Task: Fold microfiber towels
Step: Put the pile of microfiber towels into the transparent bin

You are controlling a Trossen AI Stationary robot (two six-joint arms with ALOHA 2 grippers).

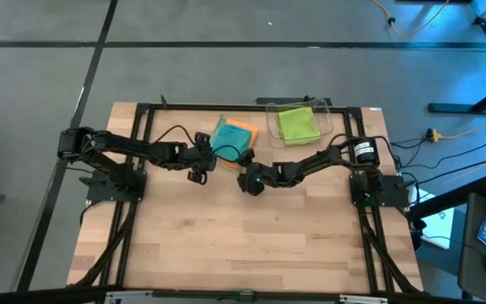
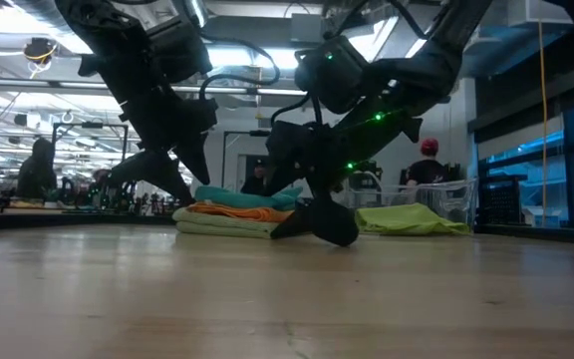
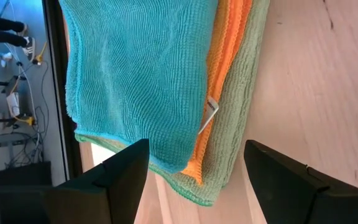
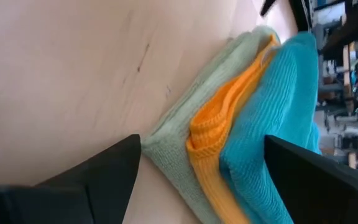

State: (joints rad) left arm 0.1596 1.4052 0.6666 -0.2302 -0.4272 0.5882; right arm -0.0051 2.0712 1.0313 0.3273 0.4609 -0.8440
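Three folded towels lie stacked near the table's [image 1: 243, 253] far edge, the teal towel [image 3: 142, 74] over the orange towel [image 3: 229, 68] over the pale sage towel [image 3: 241, 124], while the lime green towel [image 1: 297, 124] still sits in the clear plastic bin [image 1: 327, 110] just beside them. Both grippers stand spread and empty, the left gripper [image 1: 197, 171] just beside the stack's near left edge and the right gripper [image 1: 251, 182] close by its near right corner. To do the next fold well, I judge one arm should lift the lime cloth out by a corner and spread it flat on bare wood, clear of the stack.
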